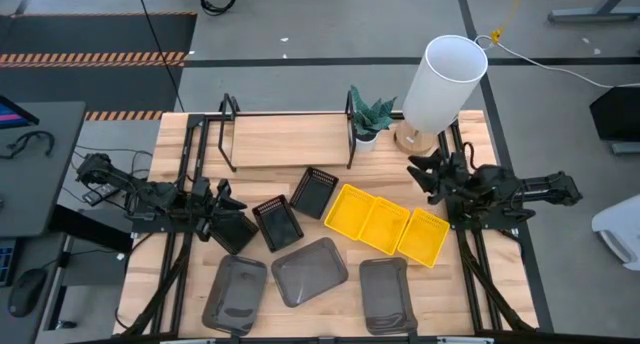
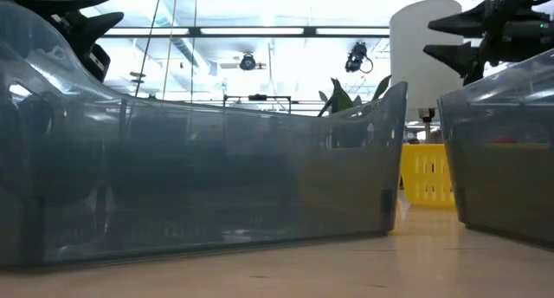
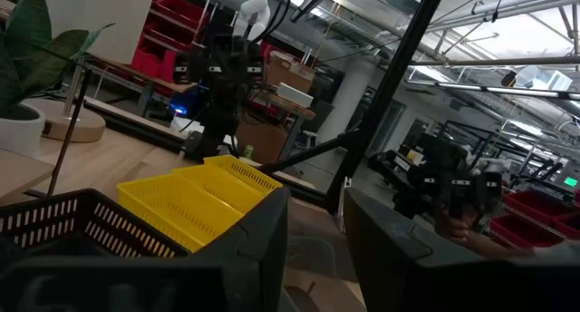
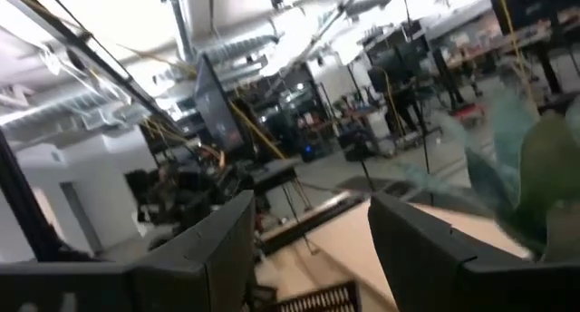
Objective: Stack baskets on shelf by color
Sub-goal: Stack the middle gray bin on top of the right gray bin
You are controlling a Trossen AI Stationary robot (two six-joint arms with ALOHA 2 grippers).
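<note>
Shelf [image 1: 285, 142] at back of worktop [image 1: 455, 289], bare, nothing stacked yet. Three yellow baskets [image 1: 388, 224] in touching row right of centre. Three grey baskets [image 1: 309, 271] spread along front edge, apart. Black baskets [image 1: 296, 206] near middle, just in front of shelf. Left hand [image 1: 228, 201] raised at left side near black baskets, fingers spread, grasping nothing. Right hand [image 1: 425, 177] raised just beside yellow row, released, empty. Judgement: both poised for first pick by colour. Plant [image 1: 368, 117] and lamp [image 1: 440, 84] crowd shelf's right end.
</note>
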